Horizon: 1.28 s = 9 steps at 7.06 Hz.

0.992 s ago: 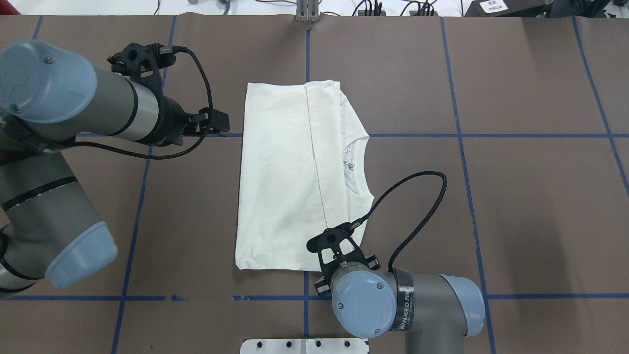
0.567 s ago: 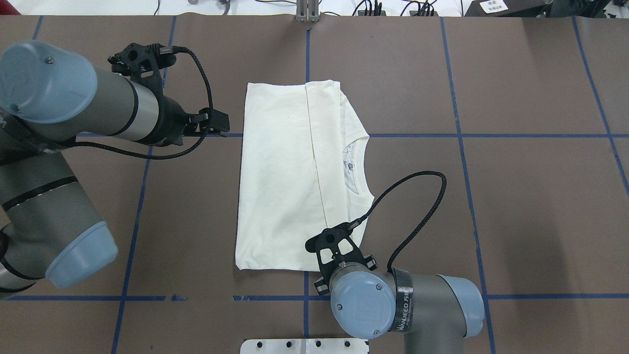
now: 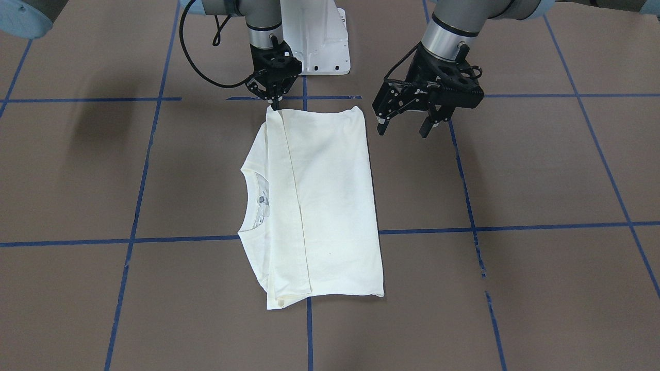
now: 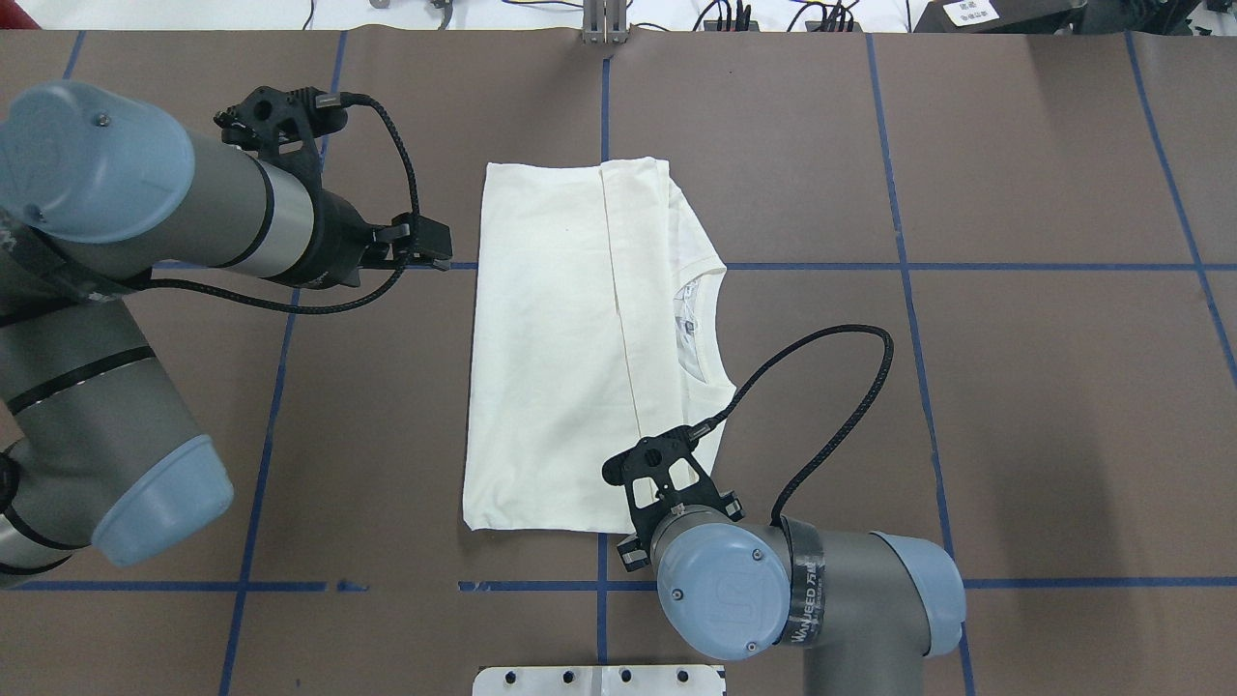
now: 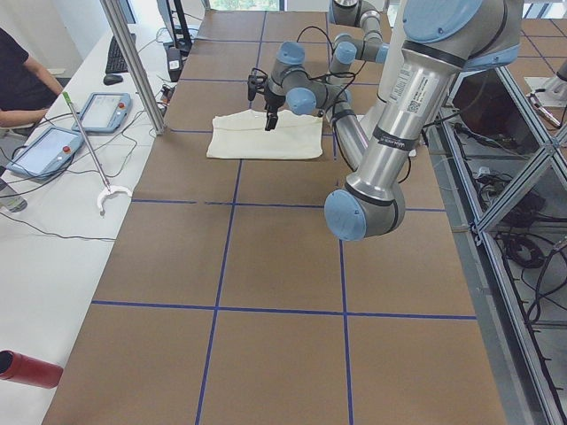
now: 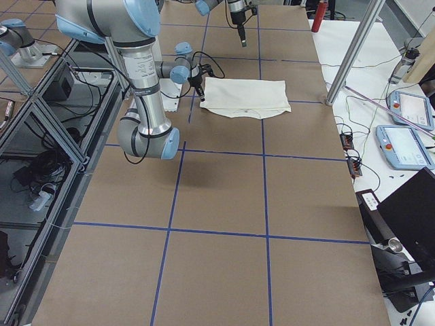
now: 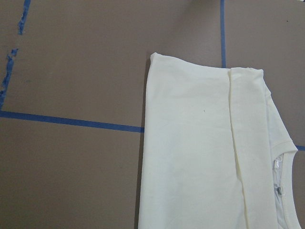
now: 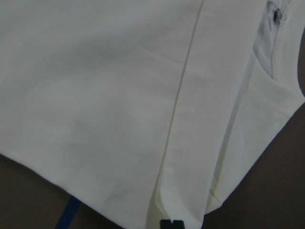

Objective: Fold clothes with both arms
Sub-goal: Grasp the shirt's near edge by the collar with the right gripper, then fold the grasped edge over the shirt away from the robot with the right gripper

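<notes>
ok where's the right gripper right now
In the front-facing view the right gripper is on the left, just in front of the white pedestal base, its tips down at the collar-side corner of the T-shirt nearest the robot.

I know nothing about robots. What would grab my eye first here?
A cream shirt, partly folded with its collar end sticking out on one side, lies in the middle of the brown table crossed by blue tape lines. The right claw is closed on the shirt's corner nearest the robot, while the left claw hangs open beside it, touching nothing.
</notes>
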{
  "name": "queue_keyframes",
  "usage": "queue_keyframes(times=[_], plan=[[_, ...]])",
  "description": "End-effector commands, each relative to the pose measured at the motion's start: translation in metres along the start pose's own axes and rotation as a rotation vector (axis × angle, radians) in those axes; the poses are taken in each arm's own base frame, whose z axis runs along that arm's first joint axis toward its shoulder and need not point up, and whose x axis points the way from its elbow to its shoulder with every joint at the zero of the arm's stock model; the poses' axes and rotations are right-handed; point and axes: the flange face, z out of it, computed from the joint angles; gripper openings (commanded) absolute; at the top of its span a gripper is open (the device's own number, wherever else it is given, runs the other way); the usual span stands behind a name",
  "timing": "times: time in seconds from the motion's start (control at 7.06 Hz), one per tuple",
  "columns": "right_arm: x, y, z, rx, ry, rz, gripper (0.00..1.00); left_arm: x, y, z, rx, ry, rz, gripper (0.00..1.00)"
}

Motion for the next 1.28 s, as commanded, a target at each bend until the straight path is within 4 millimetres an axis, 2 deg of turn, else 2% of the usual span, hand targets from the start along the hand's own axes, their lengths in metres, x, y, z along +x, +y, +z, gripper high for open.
queue_keyframes(times=[0.0, 0.28, 0.42, 0.57, 0.71, 0.85, 0.99, 1.13], plan=[[0.031, 0.008, 0.007, -0.008, 0.037, 0.019, 0.00, 0.001, 0.000, 0.000, 0.000, 0.001, 0.000, 1.00], [0.056, 0.024, 0.023, -0.037, 0.084, 0.017, 0.00, 0.002, 0.000, 0.000, 0.000, 0.002, 0.001, 1.00], [0.077, 0.036, 0.012, -0.045, 0.083, 0.033, 0.00, 0.001, 0.000, 0.000, 0.001, 0.000, 0.000, 1.00], [0.090, 0.041, -0.001, -0.047, 0.070, 0.036, 0.00, 0.001, 0.000, 0.001, 0.001, -0.001, 0.000, 1.00], [0.093, 0.037, -0.003, -0.041, 0.069, 0.044, 0.00, 0.001, -0.001, 0.005, -0.001, -0.007, -0.002, 1.00], [0.094, 0.030, -0.006, -0.040, 0.062, 0.056, 0.20, 0.000, -0.002, 0.007, -0.002, -0.011, -0.002, 1.00], [0.099, 0.023, -0.007, -0.035, 0.063, 0.067, 0.99, 0.000, -0.002, 0.007, -0.002, -0.010, -0.001, 1.00], [0.110, 0.008, -0.007, -0.017, 0.079, 0.072, 1.00, 0.001, -0.001, 0.007, -0.003, -0.008, -0.001, 1.00]])
